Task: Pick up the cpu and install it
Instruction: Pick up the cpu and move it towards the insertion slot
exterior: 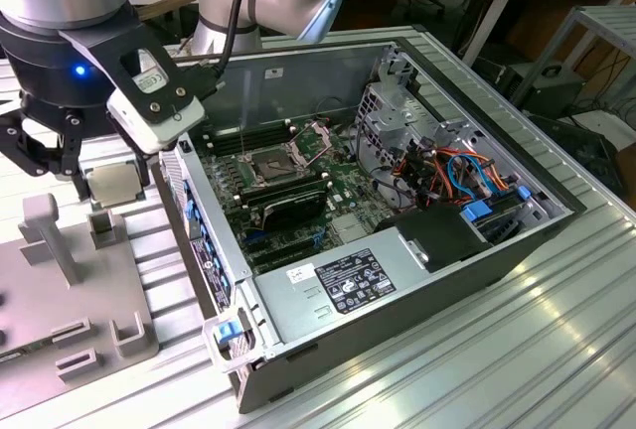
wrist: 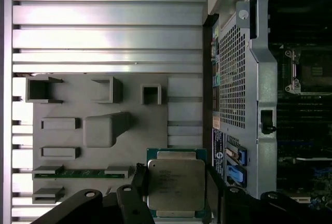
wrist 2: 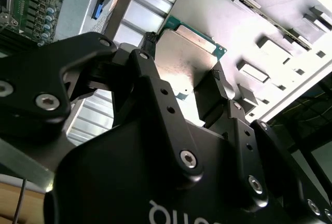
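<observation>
- Gripper [exterior: 111,183] first: clenching on the cpu [exterior: 111,191], pinching it between two black fingers [wrist: 139,180] on opposite edges, same story in both wrist views.
- Carrying it flat, silvery metal top facing up, a bit of green edge peeking out around the lid.
- Hanging with it over the grey holder plate [exterior: 99,290], right at the plate's edge nearest the open computer case [exterior: 467,270]; not managing to tell whether cpu and plate are touching.
- Sharing the ribbed metal bench [exterior: 497,364] with that case, plate toward the exterior view's left, the two sitting just beside each other.
- Seeing the socket [exterior: 273,163] on the board inside the case, with its hinged metal frame [exterior: 316,136] flipped up.
- Also spotting the long black card [exterior: 290,209] just beside that socket, well apart from the cpu.
</observation>
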`<state>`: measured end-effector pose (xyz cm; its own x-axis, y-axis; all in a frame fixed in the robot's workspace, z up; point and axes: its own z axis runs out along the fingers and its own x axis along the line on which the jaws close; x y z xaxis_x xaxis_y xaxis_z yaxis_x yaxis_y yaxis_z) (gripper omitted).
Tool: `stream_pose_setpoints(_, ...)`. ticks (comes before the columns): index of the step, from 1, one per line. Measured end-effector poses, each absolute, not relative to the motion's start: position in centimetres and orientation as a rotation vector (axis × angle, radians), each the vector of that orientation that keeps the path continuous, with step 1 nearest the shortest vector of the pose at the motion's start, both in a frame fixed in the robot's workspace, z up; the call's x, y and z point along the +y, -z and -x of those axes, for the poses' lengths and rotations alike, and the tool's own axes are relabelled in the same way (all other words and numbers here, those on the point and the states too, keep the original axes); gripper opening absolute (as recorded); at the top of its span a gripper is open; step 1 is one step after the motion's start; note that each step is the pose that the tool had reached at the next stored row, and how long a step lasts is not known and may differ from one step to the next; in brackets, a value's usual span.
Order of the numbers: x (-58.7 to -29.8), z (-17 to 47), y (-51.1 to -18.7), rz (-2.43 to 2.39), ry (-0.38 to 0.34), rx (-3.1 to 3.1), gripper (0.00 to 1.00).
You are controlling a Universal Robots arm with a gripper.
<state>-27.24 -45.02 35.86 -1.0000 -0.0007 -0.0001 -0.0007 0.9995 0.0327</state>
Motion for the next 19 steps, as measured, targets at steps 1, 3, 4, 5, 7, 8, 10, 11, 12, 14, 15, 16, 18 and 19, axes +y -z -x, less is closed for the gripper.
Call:
stream_pose_setpoints(1,-45.0,26.8,-35.9,0.001,-0.051,3.141,0.55)
stream_pose_setpoints(3,-45.0,25.3,-35.9,0.001,-0.051,3.141,0.55)
stream_pose_setpoints(4,-45.0,25.3,-35.9,0.001,-0.052,3.141,0.55)
stream_pose_setpoints(5,-45.0,25.3,-35.9,0.001,-0.051,3.141,0.55)
stream_pose_setpoints(7,-45.0,25.3,-36.0,0.001,-0.051,3.141,0.55)
stream_pose_setpoints(8,-45.0,25.3,-36.0,0.001,-0.051,3.141,0.55)
stream_pose_setpoints(10,-45.0,25.3,-36.1,0.001,-0.052,3.141,0.55)
stream_pose_setpoints(11,-45.0,25.3,-36.1,0.001,-0.051,3.141,0.55)
stream_pose_setpoints(12,-45.0,25.3,-36.1,0.001,-0.051,3.141,0.55)
stream_pose_setpoints(14,-45.0,25.3,-36.1,0.001,-0.051,3.141,0.55)
stream_pose_setpoints(15,-45.0,25.3,-36.1,0.001,-0.051,3.141,0.55)
stream_pose_setpoints(16,-45.0,25.2,-36.1,0.002,-0.051,3.141,0.55)
stream_pose_setpoints(18,-45.0,25.1,-36.1,0.001,-0.051,3.141,0.55)
stream_pose_setpoints(19,-45.0,25.0,-36.1,0.001,-0.051,3.141,0.55)
